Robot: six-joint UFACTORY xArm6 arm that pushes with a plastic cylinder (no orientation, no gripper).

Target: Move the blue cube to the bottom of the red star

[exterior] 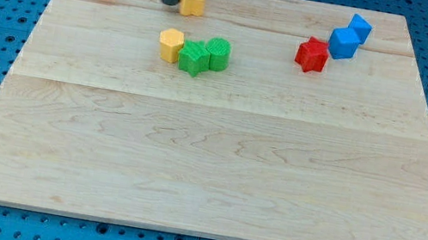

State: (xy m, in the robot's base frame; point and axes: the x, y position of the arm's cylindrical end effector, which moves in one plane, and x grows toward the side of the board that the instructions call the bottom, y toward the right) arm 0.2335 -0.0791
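Green star [193, 58], blue cube [343, 43] touching red star [312, 55]

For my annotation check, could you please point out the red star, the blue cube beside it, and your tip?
red star [312, 55], camera view, top face.
blue cube [343, 43], camera view, top face.
my tip [168, 1], camera view, rod's lower end.

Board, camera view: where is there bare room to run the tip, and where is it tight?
Bare: the whole board below the yellow and green cluster and below the red star. Tight: blue cubes crowd the star's upper right; my tip sits beside a yellow block.
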